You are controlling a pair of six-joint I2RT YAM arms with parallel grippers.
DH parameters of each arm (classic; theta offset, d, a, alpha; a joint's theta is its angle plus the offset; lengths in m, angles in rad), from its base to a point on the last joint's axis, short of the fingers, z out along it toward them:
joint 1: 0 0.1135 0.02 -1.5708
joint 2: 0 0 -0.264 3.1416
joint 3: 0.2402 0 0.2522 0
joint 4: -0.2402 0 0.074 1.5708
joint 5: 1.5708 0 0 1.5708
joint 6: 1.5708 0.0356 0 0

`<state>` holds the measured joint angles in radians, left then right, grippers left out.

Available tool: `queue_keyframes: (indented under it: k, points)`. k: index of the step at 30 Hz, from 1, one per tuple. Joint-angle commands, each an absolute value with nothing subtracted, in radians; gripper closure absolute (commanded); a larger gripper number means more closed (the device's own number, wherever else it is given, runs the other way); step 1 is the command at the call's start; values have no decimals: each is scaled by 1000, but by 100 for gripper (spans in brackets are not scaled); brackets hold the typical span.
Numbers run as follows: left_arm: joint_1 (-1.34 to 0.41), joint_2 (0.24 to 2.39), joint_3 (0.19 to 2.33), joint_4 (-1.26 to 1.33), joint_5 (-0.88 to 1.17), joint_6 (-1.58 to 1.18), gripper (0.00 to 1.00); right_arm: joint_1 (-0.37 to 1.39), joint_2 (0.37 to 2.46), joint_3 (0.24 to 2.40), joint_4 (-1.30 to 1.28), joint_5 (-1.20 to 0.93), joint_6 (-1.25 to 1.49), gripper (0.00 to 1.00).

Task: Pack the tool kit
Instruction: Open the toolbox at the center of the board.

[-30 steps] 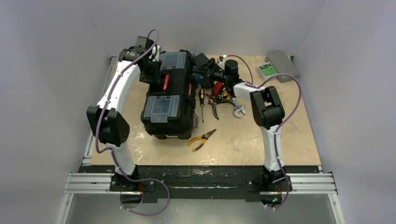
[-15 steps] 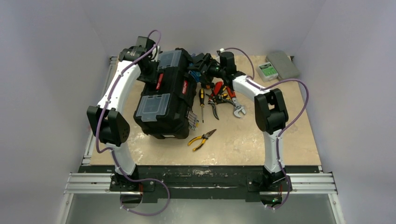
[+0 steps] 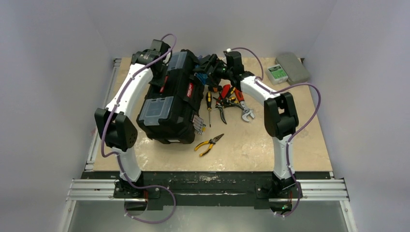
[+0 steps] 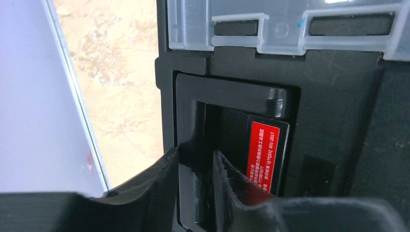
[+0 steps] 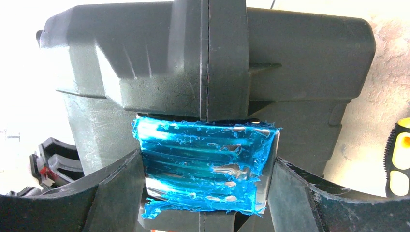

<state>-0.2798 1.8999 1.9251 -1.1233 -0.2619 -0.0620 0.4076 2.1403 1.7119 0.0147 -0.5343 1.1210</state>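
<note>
One toolbox (image 3: pixel 171 101) lies slantwise left of centre on the bench (image 3: pixel 290 140). Its left side is near the bench edge, and I see bare room at near right. My left pincer (image 4: pixel 196 193) pinches its handle (image 4: pixel 232 96) beside a red label (image 4: pixel 262 154) whose print I cannot read. My right pincer (image 5: pixel 207 159) clamps the blue-coated latch (image 5: pixel 193 140).

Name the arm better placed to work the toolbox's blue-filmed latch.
Right. The right gripper sits around the latch, fingers against both sides; the left gripper is clamped on the toolbox handle.
</note>
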Motion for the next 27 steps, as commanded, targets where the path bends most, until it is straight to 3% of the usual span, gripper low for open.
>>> queue_keyframes:
  k: [1, 8, 13, 27]
  points:
    - [-329, 2102, 1817, -1210, -248, -86, 92, 399, 2114, 1723, -154, -529, 888, 100]
    - [-412, 2178, 1856, -1263, -415, -86, 92, 373, 2084, 1695, -191, -515, 859, 100]
    - [-466, 2229, 1872, -1302, -502, -92, 92, 344, 2057, 1597, -26, -615, 949, 100]
    - [-524, 2376, 1934, -1405, -553, -107, 92, 304, 1994, 1618, -127, -609, 897, 100]
